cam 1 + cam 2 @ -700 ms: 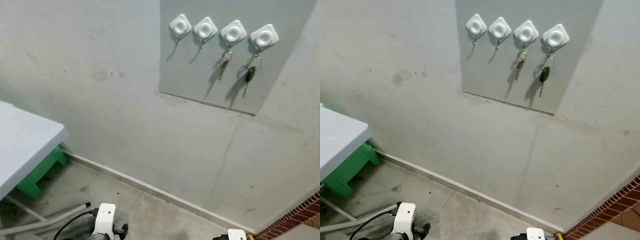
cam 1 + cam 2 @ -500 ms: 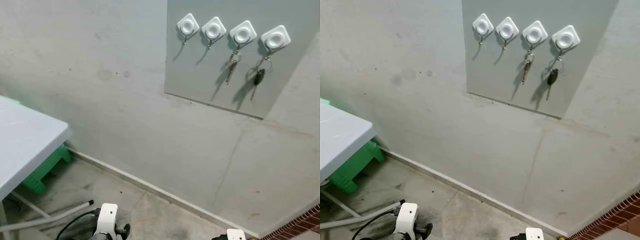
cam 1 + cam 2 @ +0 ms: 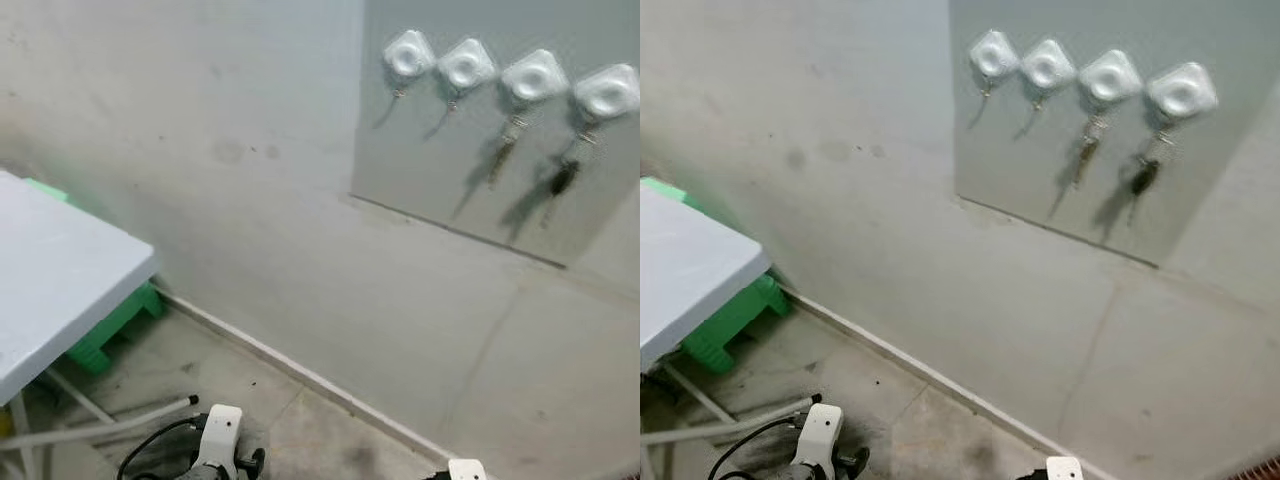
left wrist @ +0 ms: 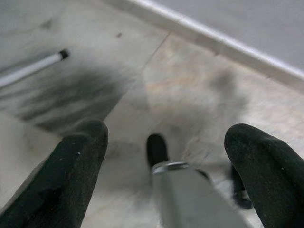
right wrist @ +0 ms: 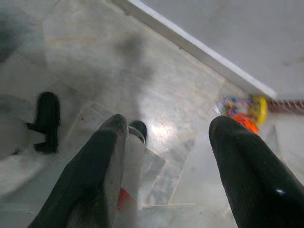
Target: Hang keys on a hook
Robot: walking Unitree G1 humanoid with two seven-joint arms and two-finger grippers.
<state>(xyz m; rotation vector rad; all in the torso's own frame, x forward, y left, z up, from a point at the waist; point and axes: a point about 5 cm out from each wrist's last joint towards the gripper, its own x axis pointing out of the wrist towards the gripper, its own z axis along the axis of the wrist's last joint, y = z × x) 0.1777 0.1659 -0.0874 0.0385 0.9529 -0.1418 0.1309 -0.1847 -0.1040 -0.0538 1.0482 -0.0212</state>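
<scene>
Four white square hooks, each turned like a diamond, run in a row along the top of a grey panel (image 3: 440, 150) fixed to the wall. The first hook (image 3: 408, 53) and the second hook (image 3: 466, 65) carry nothing on their small metal prongs. The third hook (image 3: 533, 77) has a silver key (image 3: 503, 158) dangling straight down from a ring. The fourth hook (image 3: 607, 91) holds a black-headed key (image 3: 560, 182), also hanging from a ring, its dark head just below the ring and its blade pointing down. Both keys rest close against the panel and cast soft shadows to their left; the frame is slightly blurred.
</scene>
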